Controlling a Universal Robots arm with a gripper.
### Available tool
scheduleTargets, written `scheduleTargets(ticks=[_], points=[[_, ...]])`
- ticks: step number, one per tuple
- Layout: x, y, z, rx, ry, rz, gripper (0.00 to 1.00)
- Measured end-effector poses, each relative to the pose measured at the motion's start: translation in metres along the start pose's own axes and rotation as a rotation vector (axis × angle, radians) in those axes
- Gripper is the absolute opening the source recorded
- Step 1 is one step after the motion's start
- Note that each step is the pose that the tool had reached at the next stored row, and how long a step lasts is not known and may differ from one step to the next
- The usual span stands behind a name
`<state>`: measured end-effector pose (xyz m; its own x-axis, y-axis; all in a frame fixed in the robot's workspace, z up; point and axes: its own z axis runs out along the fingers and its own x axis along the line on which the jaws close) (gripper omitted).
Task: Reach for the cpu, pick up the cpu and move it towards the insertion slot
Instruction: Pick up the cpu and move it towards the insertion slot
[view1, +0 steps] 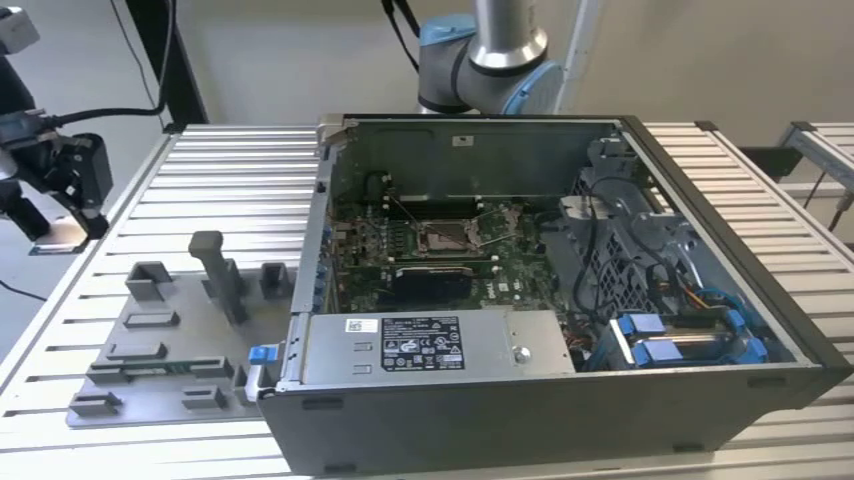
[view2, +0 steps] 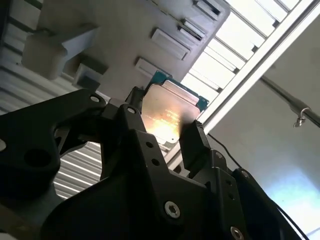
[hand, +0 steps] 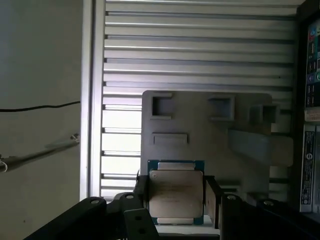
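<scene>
The fingers (hand: 210, 199) clamp the cpu (hand: 176, 194) by opposite edges, likely to spare its faces. The insertion slot (view1: 445, 236) lies well apart

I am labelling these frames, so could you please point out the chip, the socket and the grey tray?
chip (hand: 176, 192): first wrist view, middle of its metal top.
socket (view1: 445, 236): exterior view, its dark centre.
grey tray (view1: 200, 340): exterior view, bare flat part of its base.

Case walls (view1: 534, 415) — slot (view1: 447, 237) open above
</scene>
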<state>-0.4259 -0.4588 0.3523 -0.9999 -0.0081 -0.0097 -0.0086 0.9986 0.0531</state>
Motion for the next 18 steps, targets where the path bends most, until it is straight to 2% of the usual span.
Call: scheduleTargets(ticks=[10, 11, 16, 18], points=[[-0.0004, 0.0022, -0.0404, 0.0001, 0.0, 0.0, 0.0], [-0.0004, 0.0023, -0.043, 0.0002, 0.0002, 0.0, 0.0], [-0.0013, 0.0024, -0.0453, 0.0, 0.0001, 0.0, 0.0], [-0.0064, 0.0024, -0.0452, 0.0, 0.0001, 0.0, 0.0]])
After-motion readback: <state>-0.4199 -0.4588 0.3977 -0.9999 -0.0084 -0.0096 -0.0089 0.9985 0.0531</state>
